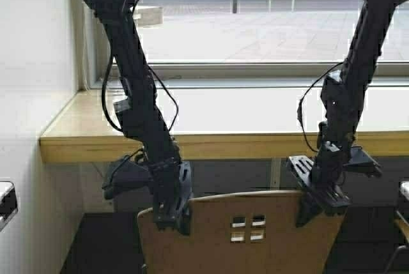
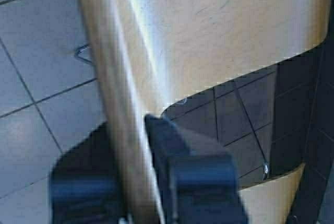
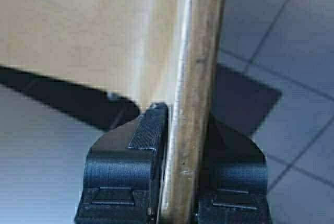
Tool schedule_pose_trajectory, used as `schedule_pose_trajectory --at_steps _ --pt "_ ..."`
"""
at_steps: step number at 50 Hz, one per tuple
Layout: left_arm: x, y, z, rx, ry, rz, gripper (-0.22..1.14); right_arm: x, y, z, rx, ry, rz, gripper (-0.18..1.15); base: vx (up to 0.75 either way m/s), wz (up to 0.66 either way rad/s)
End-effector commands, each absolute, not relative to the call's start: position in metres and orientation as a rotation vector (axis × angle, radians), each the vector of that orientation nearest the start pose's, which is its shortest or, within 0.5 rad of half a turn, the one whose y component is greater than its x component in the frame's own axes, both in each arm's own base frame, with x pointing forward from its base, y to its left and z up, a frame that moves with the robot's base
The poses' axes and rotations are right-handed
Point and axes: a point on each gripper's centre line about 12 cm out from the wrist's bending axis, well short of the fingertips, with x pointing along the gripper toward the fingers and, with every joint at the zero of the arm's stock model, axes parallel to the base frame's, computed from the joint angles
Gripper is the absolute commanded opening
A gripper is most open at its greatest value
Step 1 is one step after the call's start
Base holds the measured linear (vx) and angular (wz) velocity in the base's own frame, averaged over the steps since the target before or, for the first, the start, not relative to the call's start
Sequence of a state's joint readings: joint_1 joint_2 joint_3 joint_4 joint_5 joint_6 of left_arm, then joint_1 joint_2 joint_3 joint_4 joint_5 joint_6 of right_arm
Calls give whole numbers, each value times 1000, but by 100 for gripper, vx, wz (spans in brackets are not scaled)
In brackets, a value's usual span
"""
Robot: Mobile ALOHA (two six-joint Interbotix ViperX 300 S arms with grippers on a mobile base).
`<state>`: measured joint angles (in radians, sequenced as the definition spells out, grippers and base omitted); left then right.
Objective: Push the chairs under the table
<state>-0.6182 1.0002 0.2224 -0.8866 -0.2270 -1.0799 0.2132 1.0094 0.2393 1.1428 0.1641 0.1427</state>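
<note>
Both arms are down on one chair, sitting at six o'clock in the high view with its tan back just short of the bench edge. The left gripper clamps the back's top rim near its left corner, and the right gripper does the same on the right corner. In each wrist view the jaws are closed on the plywood edge, one finger either side, so the rim is pinched flat between them. I'd say that two-point hold is there to keep the chair square while the base drives it toward twelve o'clock, under the bench. No brand, label or writing shows anywhere.
</note>
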Motion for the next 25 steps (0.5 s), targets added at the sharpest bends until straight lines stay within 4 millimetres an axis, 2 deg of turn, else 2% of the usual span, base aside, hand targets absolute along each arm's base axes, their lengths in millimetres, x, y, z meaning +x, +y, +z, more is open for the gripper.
schedule_pose_trajectory --at_steps 1,25 --pt "394 -239 -132 -1285 928 564 4 384 120 -173 925 1357 -519 4 21 -5" --pt "392 -235 -141 -1277 930 580 4 364 118 -176 895 1374 -553 4 22 -3"
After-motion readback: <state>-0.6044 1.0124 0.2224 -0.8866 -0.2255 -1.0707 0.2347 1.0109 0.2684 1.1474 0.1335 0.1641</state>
